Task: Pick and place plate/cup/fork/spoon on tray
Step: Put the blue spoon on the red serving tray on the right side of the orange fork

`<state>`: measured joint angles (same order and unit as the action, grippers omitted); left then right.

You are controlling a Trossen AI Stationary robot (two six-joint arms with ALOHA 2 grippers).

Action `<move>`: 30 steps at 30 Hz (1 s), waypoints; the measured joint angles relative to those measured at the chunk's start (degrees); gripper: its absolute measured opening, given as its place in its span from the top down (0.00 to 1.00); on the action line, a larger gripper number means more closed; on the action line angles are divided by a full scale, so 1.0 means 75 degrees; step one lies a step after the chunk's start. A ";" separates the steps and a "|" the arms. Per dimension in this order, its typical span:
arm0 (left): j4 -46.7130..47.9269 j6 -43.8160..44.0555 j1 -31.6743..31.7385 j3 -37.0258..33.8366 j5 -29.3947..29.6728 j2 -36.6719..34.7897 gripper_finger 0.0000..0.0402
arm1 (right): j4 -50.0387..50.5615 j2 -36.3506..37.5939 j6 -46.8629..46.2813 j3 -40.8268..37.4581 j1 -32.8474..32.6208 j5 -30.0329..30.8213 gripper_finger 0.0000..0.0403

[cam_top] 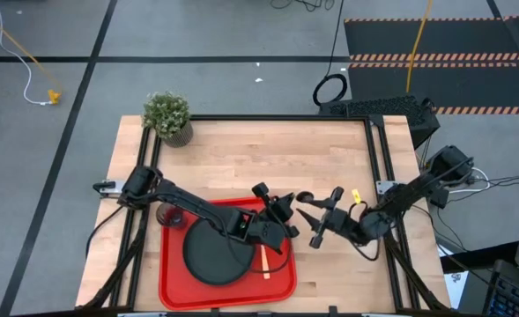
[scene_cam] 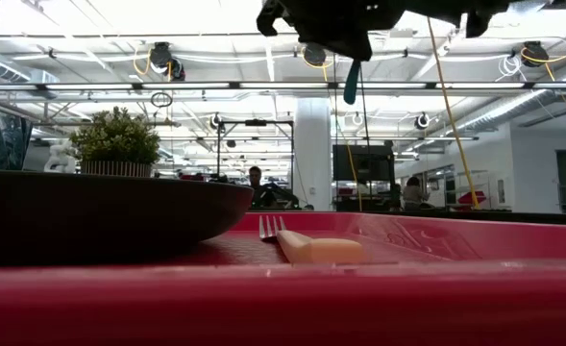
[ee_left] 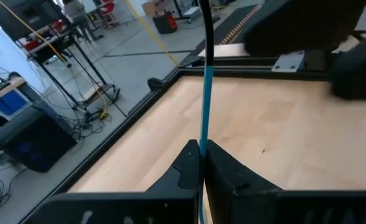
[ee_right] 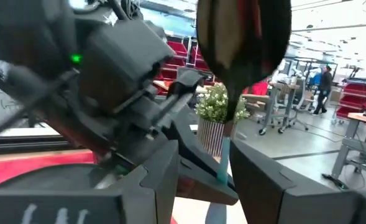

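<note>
The spoon step is in hand, and it looks like a hand-over btw. the two arms above the desk. The left gripper [ee_left: 200,163] is holding its fingers pressed together on the light blue handle of the spoon [ee_left: 204,93], so the spoon is hanging in the air near the tray's [cam_top: 169,282] right edge, not yet on it. The right gripper [cam_top: 315,220] is standing just beside it, fingers spread, with the dark spoon bowl [ee_right: 242,43] rising btw. them and no contact to see. The plate [cam_top: 213,255] and the fork [cam_top: 265,261] are already lying on the tray; the cup [cam_top: 170,215] is sitting at the tray's far-left corner, partly under the left arm, and whether it is inside the rim is not clear. Next, probably, the right gripper needs to close on the spoon, and the left one then open.
</note>
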<state>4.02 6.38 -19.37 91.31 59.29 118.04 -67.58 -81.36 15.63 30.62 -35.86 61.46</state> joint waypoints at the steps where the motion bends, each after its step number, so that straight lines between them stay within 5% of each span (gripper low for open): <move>1: -0.0032 -0.0010 -0.0024 0.0000 0.0028 0.0000 0.99 | -0.0022 -0.0074 -0.0004 0.0033 0.0034 0.0014 0.67; 23: -0.0283 -0.0388 -0.0210 0.0003 0.0286 0.0385 0.99 | -0.0456 -0.0429 -0.0969 0.0131 0.0376 0.0001 0.67; 30: -0.0363 -0.0389 -0.0233 0.0006 0.0794 0.0370 0.99 | -0.0312 -0.0429 -0.0960 0.0131 0.0376 0.0017 0.77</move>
<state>1.29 3.46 -21.12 91.35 65.25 120.81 -69.92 -84.58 8.43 31.59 -33.04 61.59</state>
